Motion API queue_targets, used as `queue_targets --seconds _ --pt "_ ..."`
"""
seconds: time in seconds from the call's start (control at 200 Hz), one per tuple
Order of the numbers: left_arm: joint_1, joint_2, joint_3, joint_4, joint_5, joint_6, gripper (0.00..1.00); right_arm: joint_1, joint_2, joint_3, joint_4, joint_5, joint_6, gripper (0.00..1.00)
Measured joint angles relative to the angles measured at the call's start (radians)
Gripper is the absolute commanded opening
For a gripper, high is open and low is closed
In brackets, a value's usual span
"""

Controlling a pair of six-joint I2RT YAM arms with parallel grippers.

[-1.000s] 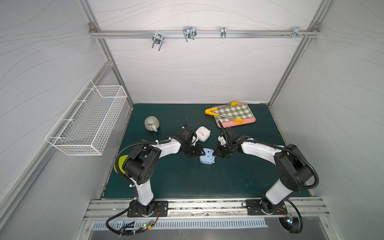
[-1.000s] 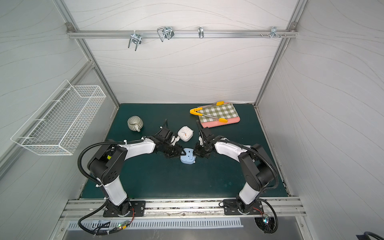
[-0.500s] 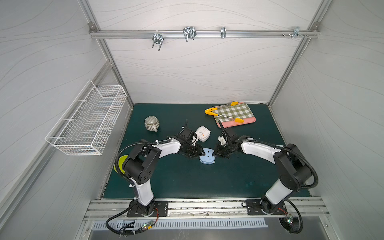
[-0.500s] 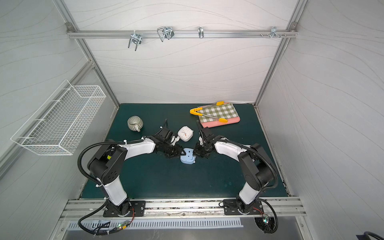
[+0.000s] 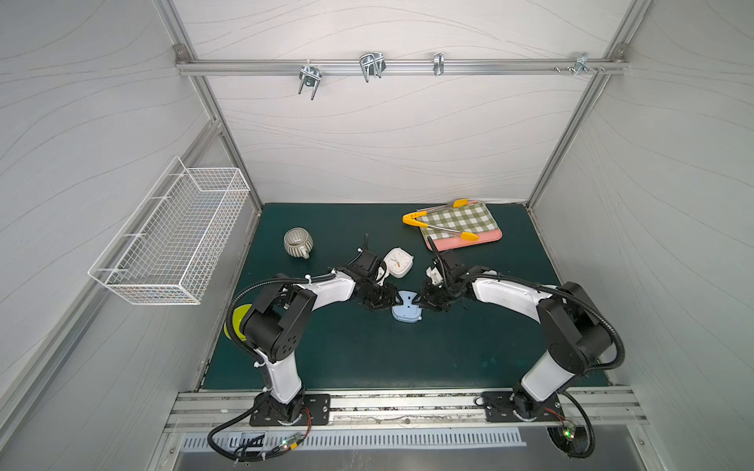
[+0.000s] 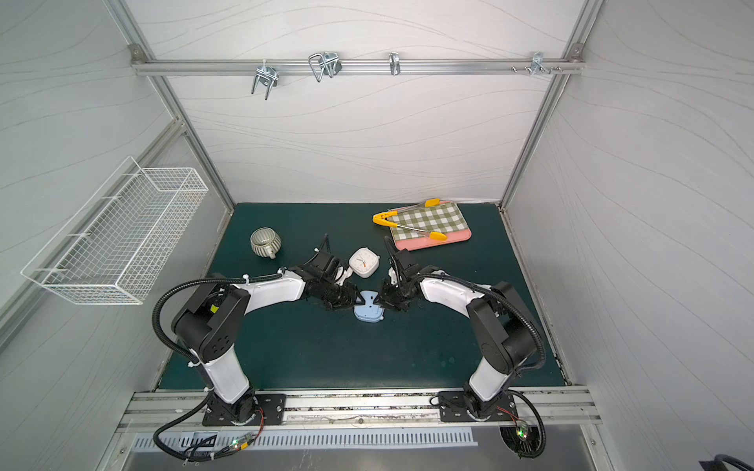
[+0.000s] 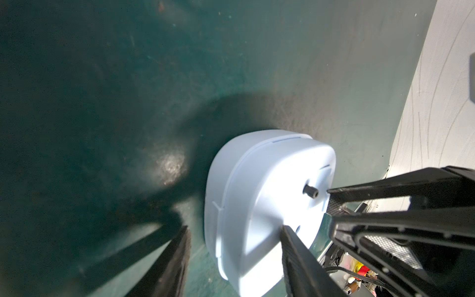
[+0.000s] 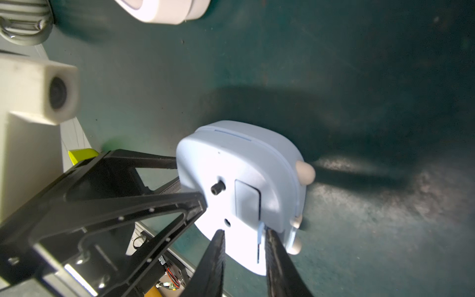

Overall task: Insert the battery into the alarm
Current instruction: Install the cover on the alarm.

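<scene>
Alarm (image 5: 406, 313) is lying face-down on table (image 5: 367, 359). Left claw (image 7: 235, 227) is resting spread against its back. Right claw (image 8: 244, 231) is sitting parted, grasping nothing.

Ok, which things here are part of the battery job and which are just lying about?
In the job: blue alarm, left claw, right claw; no battery in sight.
Lying about: white clock, mug, tongs, checked cloth, wire basket.
</scene>
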Motion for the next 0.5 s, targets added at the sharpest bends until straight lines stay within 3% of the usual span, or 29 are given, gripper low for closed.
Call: queue_targets --seconds 0.355,0.5 --pt "0.0 0.0 0.0 0.0 0.0 0.0 0.58 0.0 -0.015 -0.007 -0.045 0.055 -0.016 0.48" --pt "0.0 0.0 0.0 0.0 0.0 0.001 0.57 0.0 -0.023 -0.012 -0.047 0.063 -0.018 0.47"
